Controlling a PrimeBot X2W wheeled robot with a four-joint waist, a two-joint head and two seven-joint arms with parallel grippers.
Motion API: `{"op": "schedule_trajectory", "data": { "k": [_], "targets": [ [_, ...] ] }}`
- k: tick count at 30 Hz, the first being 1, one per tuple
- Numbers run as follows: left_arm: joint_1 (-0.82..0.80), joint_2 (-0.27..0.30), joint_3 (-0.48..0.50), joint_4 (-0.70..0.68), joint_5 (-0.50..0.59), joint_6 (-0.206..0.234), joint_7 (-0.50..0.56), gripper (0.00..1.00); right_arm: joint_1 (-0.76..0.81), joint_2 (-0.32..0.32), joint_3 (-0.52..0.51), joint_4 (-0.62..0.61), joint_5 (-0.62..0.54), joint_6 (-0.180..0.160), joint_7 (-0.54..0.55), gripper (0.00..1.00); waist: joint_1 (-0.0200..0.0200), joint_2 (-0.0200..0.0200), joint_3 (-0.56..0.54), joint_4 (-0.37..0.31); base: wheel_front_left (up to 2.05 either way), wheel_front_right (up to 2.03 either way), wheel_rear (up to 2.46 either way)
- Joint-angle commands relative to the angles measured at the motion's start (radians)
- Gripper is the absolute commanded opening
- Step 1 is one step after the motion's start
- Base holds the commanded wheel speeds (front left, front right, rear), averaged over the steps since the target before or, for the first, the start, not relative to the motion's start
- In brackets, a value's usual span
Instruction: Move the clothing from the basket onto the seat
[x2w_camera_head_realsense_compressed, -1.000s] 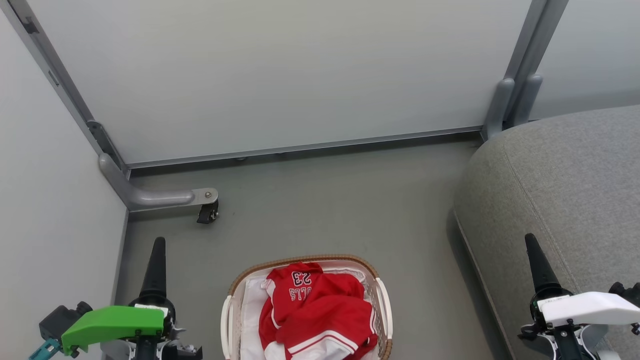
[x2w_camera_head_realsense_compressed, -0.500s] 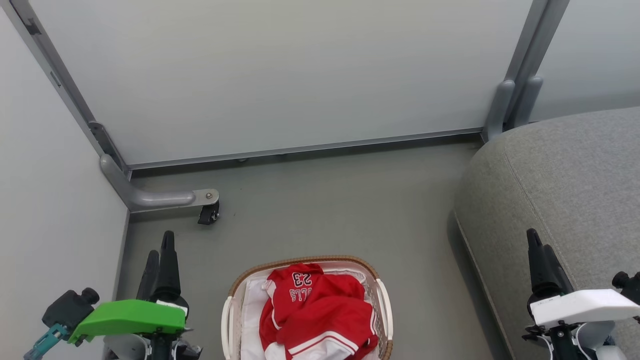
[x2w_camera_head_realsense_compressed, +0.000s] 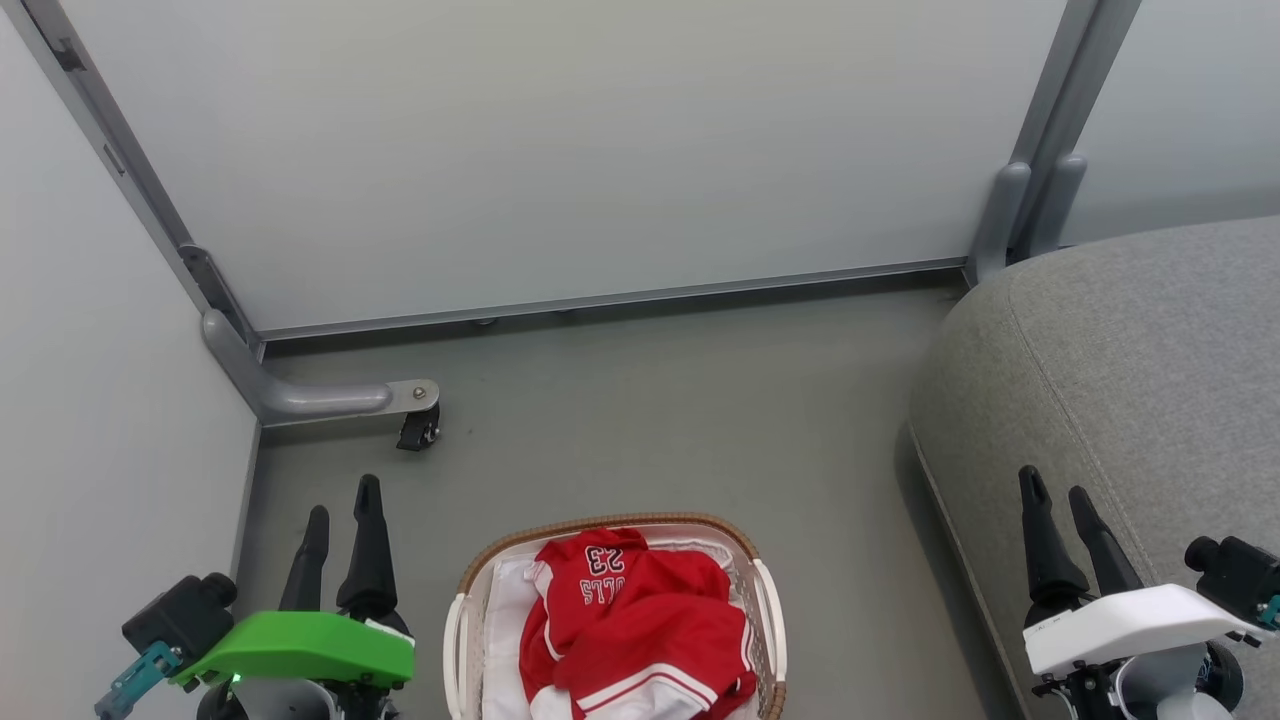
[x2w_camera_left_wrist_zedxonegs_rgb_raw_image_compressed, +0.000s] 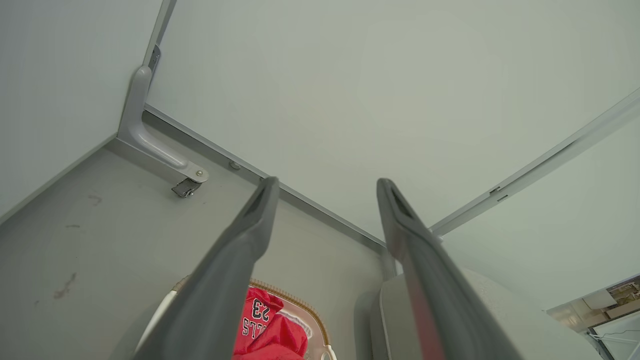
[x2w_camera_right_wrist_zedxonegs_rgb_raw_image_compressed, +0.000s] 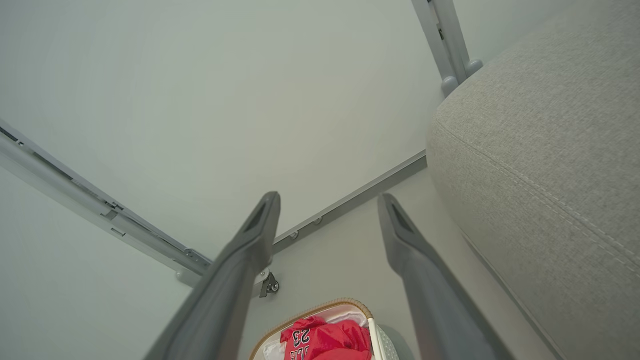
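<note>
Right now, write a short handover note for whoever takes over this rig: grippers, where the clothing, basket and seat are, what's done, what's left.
Left gripper: fingers open, holding nothing, left of the basket.
Right gripper: fingers open, holding nothing, by the seat edge.
Clothing: red pile inside the basket on the floor; the seat stands to its right.
Done: no clothing moved yet.
Left: lift the clothing out and lay it on the seat.

Left gripper (x2w_camera_head_realsense_compressed: 343, 497), right gripper (x2w_camera_head_realsense_compressed: 1054, 482) — both spread wide
</note>
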Motion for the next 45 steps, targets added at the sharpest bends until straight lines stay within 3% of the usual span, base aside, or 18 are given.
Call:
{"op": "schedule_trajectory", "data": {
  "k": [1,14,45],
  "targets": [
    [0.001,0.006,-0.006,-0.007,0.033,0.002,-0.010,1.00,0.005,-0.007,0.002,-0.012,-0.036,0.000,-0.014,1.00,0.0000,0.0000,0.000,0.000,0.00,0.00,0.00],
    [0.020,0.008,-0.016,0.028,0.193,0.006,-0.045,1.00,0.015,-0.009,0.023,0.011,-0.189,0.000,-0.048,1.00,0.0000,0.0000,0.000,0.001,0.00,0.00,0.00],
    [0.038,0.010,-0.043,0.095,0.429,0.010,-0.115,1.00,0.034,-0.012,0.051,0.035,-0.489,0.000,-0.119,1.00,0.0000,0.0000,-0.005,0.007,0.00,0.00,0.00]
  ]
}}
